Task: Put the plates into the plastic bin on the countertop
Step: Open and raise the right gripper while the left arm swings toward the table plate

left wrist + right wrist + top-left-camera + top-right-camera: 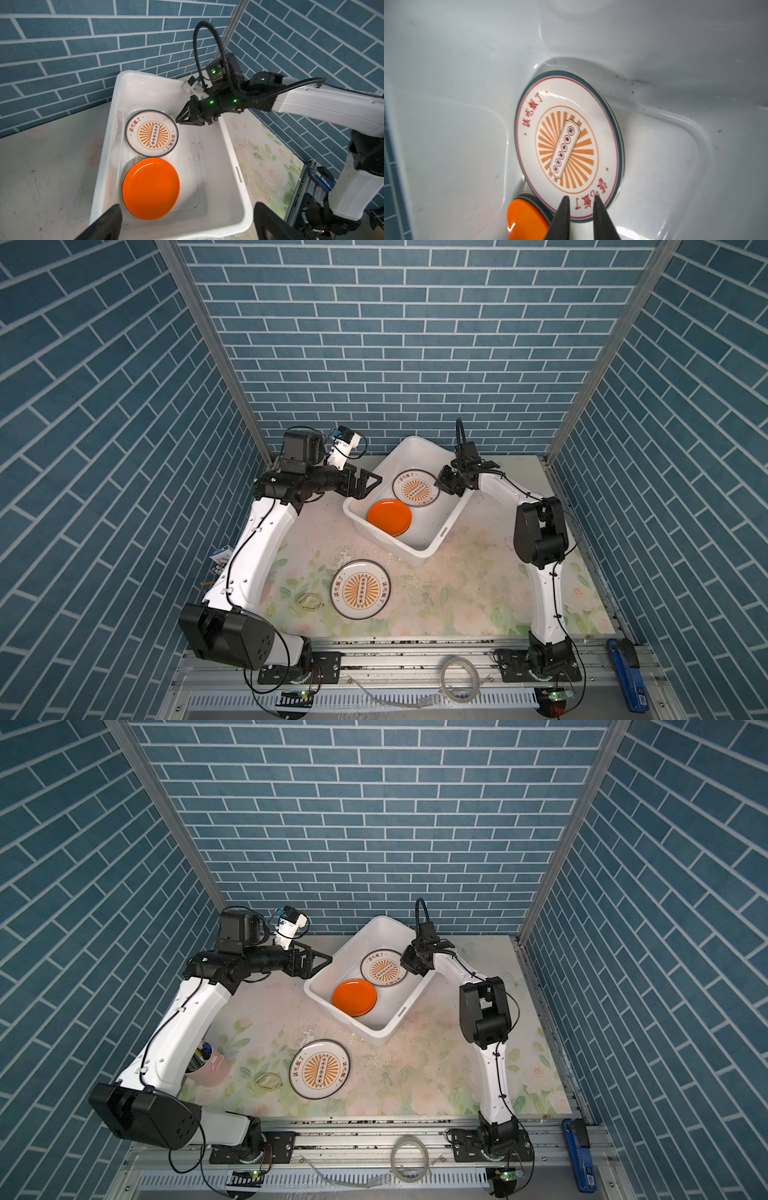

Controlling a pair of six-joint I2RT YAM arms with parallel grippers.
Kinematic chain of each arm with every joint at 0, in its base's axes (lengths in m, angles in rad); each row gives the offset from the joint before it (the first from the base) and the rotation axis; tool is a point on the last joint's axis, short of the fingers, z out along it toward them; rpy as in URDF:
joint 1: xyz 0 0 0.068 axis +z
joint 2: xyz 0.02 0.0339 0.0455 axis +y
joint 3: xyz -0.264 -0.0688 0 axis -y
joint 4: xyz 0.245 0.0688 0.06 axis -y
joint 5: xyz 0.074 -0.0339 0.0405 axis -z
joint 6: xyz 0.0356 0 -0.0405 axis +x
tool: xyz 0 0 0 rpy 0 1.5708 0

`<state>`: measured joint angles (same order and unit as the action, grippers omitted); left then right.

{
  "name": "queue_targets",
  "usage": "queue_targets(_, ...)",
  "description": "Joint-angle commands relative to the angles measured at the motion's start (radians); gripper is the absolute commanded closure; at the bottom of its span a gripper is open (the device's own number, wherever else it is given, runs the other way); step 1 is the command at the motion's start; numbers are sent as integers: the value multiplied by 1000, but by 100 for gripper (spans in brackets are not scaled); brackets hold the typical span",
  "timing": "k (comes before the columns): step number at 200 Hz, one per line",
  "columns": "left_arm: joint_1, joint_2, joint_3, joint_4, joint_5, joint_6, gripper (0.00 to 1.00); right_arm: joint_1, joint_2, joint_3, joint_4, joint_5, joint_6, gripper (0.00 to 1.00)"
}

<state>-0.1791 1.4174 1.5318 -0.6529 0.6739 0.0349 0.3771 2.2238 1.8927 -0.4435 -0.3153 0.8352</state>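
Observation:
The white plastic bin (419,556) (375,1036) (229,145) (675,62) stands at the back of the flowered countertop (457,593). Inside it lie a sunburst plate (415,488) (382,968) (151,133) (569,145) and an orange plate (389,517) (354,997) (151,188) (525,220), each resting on darker rims beneath. Another sunburst plate (360,590) (319,1070) lies on the countertop in front. My right gripper (440,482) (405,963) (177,121) (581,197) hovers over the binned sunburst plate's edge, its jaws slightly parted and empty. My left gripper (368,485) (318,963) (187,207) is wide open beside the bin's left rim.
A pink cup of pens (210,1067) stands behind my left arm. A yellow-green loop (309,601) lies left of the countertop plate. A blue tool (627,672) and a clear ring (457,680) sit on the front rail. Brick walls close in on three sides.

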Motion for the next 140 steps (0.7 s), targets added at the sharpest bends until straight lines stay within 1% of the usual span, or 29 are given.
queue_targets(1,40,-26,-47,-4,-19,-36,0,-4,-101,0,63,-91,-52,78)
queue_targets(30,104,-36,-131,-9,-15,-76,0,-4,-157,-19,50,-214,-83,79)
queue_targets(59,158,-27,-222,-24,-1,-141,0,-6,-243,-92,40,-273,-99,80)
queue_targets(69,167,-19,-242,-39,5,-143,0,-6,-273,-114,37,-288,-101,80)
queue_targets(83,172,-1,-257,-69,26,-112,0,-7,-310,-138,30,-308,-103,80)
queue_targets(94,177,16,-264,-106,46,-64,0,-9,-335,-151,22,-326,-105,80)
queue_targets(104,181,46,-247,-175,95,24,1,-9,-353,-155,5,-339,-111,80)
queue_targets(114,183,87,-205,-275,102,113,1,-9,-372,-156,-21,-347,-124,80)
queue_targets(127,197,147,-145,-420,135,252,8,-9,-397,-156,-58,-346,-143,80)
queue_targets(140,213,197,-93,-550,137,370,13,-11,-422,-157,-90,-339,-158,80)
